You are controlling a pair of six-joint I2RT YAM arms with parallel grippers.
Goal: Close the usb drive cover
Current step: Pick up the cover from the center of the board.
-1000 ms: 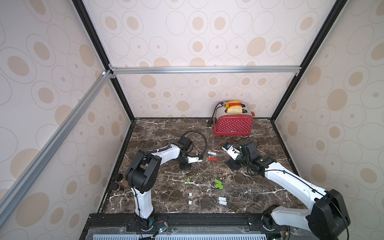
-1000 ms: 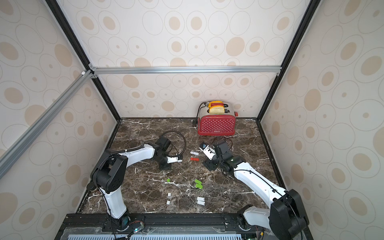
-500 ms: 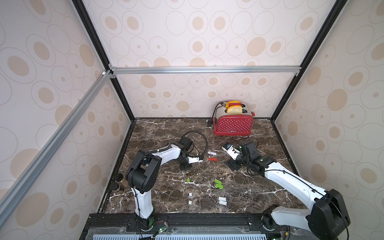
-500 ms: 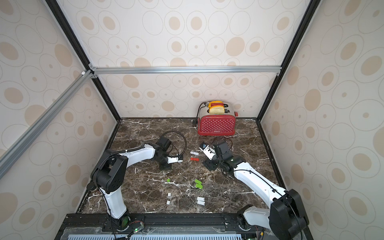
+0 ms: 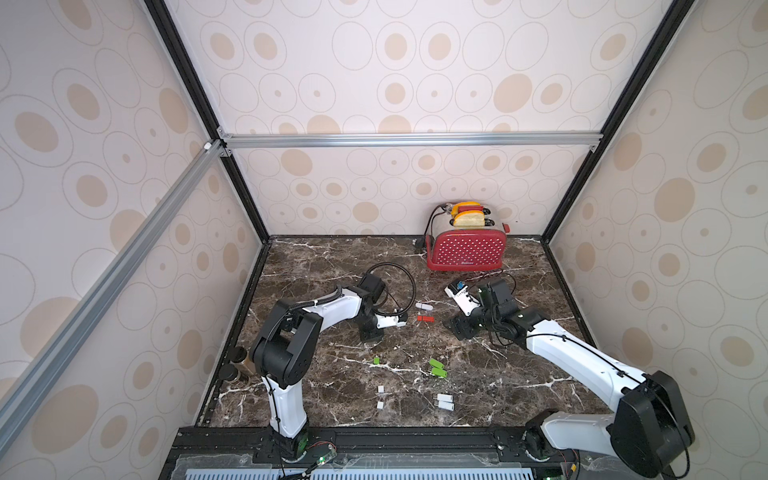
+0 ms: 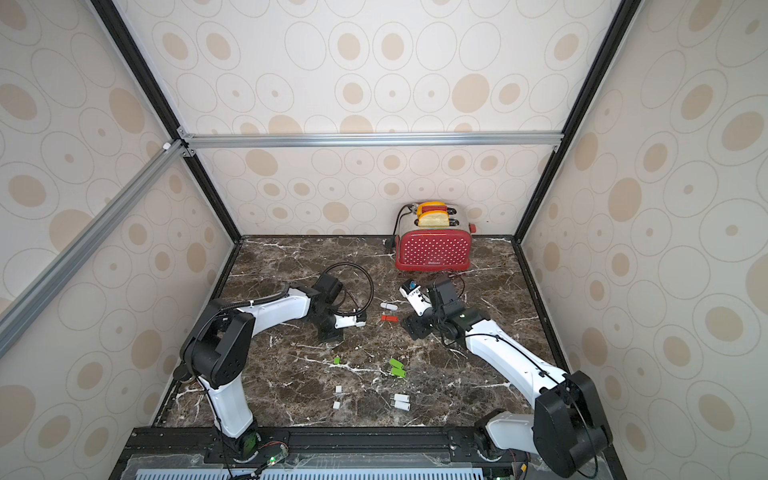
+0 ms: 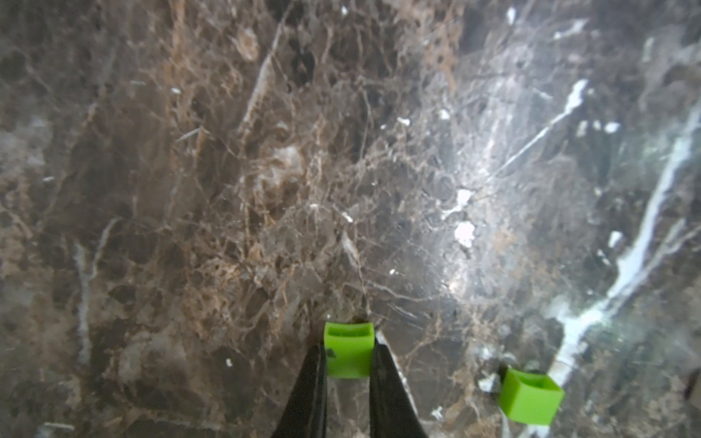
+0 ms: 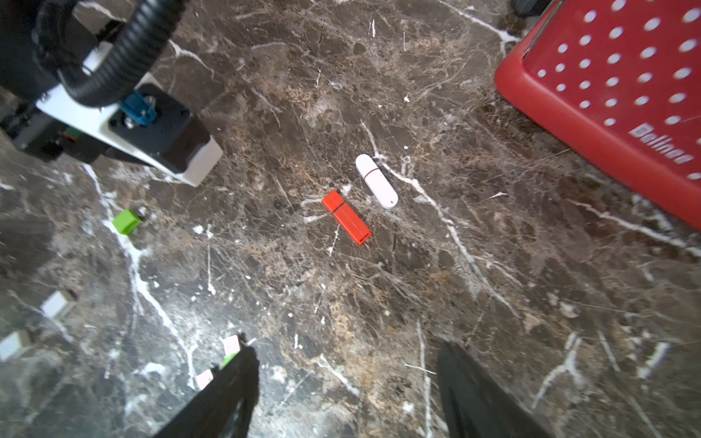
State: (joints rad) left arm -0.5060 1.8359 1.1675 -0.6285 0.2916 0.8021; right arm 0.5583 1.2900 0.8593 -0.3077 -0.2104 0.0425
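Green cap [image 7: 349, 356] sits pinched in the narrow left gripper [image 7: 349, 347], so lifting it straight without squeezing harder seems best; the right gripper [image 8: 349, 348] hangs wide and empty.

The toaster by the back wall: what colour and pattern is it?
The toaster is red with small white dots, shown best in the right wrist view.

The red usb drive [image 6: 389, 318] lay between the left gripper [image 6: 329, 337] and the right gripper [image 6: 414, 329], the white usb drive [image 6: 389, 306] just beyond it, a loose green cap [image 6: 337, 360] near the left gripper, the toaster [image 6: 434, 249] beyond the right.
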